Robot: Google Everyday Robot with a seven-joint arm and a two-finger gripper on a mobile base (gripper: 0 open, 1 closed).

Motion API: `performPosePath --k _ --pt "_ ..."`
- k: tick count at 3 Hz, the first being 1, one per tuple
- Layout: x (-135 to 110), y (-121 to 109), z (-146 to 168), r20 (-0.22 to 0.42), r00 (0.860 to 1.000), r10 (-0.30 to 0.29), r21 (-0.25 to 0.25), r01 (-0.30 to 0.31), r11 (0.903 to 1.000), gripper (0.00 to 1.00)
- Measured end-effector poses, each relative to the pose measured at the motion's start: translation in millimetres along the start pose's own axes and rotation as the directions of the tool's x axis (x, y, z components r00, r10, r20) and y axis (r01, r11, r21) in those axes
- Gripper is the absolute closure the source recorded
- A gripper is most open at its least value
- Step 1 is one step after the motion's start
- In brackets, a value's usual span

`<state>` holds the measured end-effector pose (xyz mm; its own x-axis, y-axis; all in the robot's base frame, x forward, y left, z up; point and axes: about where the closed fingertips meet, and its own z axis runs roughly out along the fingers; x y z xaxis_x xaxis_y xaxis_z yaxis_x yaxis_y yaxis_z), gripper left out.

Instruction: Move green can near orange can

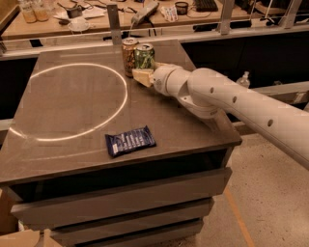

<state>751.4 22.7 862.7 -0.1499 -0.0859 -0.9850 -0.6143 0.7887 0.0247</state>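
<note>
The green can (145, 55) stands upright near the far edge of the dark table (72, 140), right beside the orange can (129, 55) on its left; the two look to be touching or nearly so. My gripper (147, 72) is at the lower part of the green can, reaching in from the right on the white arm (227, 99). It hides the base of the green can.
A dark blue snack packet (130, 141) lies near the table's front edge. A bright ring of light (72, 101) marks the table's left half. Behind the table runs a rail, and past it a cluttered bench (96, 12). Drawers sit below the tabletop.
</note>
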Motion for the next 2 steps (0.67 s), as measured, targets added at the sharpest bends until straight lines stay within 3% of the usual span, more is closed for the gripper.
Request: performPosePath --k 1,2 --pt "-0.6 -6.0 2.4 0.000 1.000 -0.014 0.007 0.014 0.9999 0.00" --pt "-0.2 -8.3 -1.4 -0.004 1.000 -0.014 0.015 0.014 0.9998 0.00"
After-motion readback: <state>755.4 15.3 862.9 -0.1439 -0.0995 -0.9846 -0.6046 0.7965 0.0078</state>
